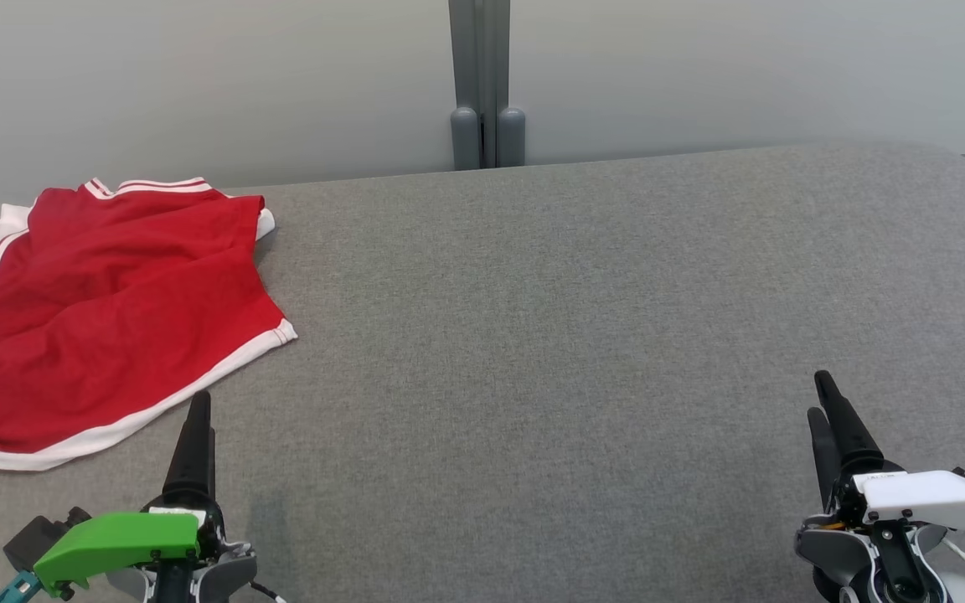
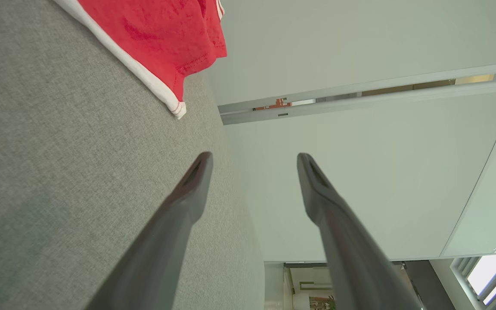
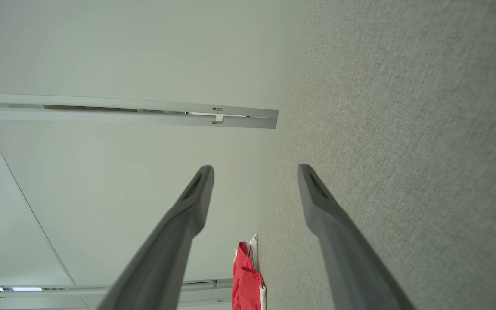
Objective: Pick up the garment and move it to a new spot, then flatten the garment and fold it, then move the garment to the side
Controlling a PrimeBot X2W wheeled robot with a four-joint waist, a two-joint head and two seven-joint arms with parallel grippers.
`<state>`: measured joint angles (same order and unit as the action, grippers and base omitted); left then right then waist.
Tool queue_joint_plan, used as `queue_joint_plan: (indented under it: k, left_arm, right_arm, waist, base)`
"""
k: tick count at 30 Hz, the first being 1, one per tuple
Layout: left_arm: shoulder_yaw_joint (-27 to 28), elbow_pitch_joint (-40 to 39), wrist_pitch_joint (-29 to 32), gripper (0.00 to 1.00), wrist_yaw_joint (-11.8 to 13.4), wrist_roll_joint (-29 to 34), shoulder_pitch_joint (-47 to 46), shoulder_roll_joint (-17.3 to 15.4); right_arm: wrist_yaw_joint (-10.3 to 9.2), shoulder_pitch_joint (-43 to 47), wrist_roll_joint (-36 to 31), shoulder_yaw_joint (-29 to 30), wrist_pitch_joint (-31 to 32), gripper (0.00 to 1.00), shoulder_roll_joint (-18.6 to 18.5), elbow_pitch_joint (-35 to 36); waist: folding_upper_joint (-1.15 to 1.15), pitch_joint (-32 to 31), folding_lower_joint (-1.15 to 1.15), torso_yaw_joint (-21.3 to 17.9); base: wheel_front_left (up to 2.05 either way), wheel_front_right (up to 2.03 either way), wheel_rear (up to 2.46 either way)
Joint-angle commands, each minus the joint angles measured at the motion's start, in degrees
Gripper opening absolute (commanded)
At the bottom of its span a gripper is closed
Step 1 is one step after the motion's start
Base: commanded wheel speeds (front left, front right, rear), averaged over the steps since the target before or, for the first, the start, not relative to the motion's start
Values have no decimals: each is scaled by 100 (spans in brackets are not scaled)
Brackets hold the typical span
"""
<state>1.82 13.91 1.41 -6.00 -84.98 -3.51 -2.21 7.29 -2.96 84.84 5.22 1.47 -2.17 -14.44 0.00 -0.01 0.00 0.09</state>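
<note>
The garment (image 1: pixel 105 314) is red with white trim and lies rumpled on the far left of the grey fabric surface (image 1: pixel 575 318). Its hem corner shows at the top of the left wrist view (image 2: pixel 157 38), and a small red patch of it (image 3: pixel 246 280) appears at the bottom of the right wrist view. My left gripper (image 1: pixel 196 419), with the green housing, sits at the lower left just below the garment's white hem, open and holding nothing (image 2: pixel 254 161). At the lower right stands my right gripper (image 1: pixel 824 398), far from the garment, open and empty (image 3: pixel 254 172).
A pale wall runs behind the surface, with a grey post (image 1: pixel 479 84) at its middle. The grey surface stretches wide between and beyond the two grippers.
</note>
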Motion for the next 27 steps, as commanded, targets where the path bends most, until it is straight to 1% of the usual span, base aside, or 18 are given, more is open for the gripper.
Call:
queue_joint_plan:
  k: [1, 6, 14, 17, 24, 27]
  left_arm:
    - [-46, -155, -58, 100, 41, 186, -109, -32]
    - [-181, -302, -173, 100, 137, 639, -117, -35]
    - [-377, -428, -354, 100, 272, 1404, -92, -42]
    - [-436, -454, -418, 100, 327, 1729, -69, -44]
    - [-550, -486, -554, 100, 409, 2448, 10, -49]
    - [-620, -476, -629, 100, 460, 2955, 36, -51]
  right_arm:
    - [19, -52, -203, -4, -67, 100, -35, 162]
    - [20, -20, -650, -31, -181, 100, -39, 290]
    - [21, 42, -1542, -80, -361, 100, -44, 484]
    - [21, 71, -2148, -146, -428, 100, -46, 594]
    - [23, 164, -3170, -297, -560, 100, -50, 725]
    - [23, 207, -3533, -366, -635, 100, -53, 742]
  waist:
    - [0, 1, 0, 1]
    - [0, 1, 0, 0]
    - [0, -2, 0, 4]
    - [0, -3, 0, 6]
    - [0, -11, 0, 11]
    - [0, -21, 0, 13]
  base:
    - [0, 0, 0]
    - [0, 0, 0]
    - [0, 0, 0]
    - [0, 0, 0]
    - [0, 0, 0]
    - [0, 0, 0]
